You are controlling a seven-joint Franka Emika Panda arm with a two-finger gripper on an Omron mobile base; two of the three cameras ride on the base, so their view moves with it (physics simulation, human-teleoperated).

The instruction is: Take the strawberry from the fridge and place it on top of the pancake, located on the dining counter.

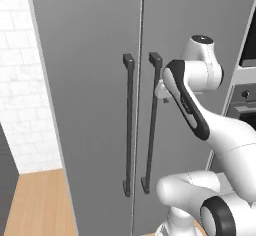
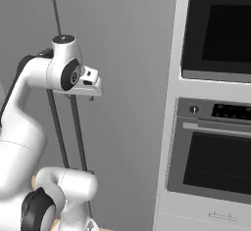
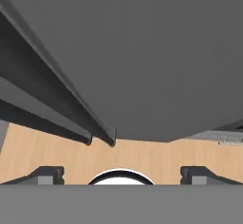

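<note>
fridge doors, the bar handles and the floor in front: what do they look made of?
Tall grey double-door fridge: flat matte panels with no glare, so painted metal or laminate; the look leaves it open.
Two long dark vertical bar handles: uniform dull black, probably coated metal or plastic.
Light floor: tan with faint plank lines, wood or wood-look laminate.

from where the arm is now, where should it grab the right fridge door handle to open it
Grip the right handle on its upper straight run, coming square at the closed fridge front. It is a long vertical bar held off the door by end brackets, so the open tool should turn its fingers to either side of the bar, near its present height.
</note>
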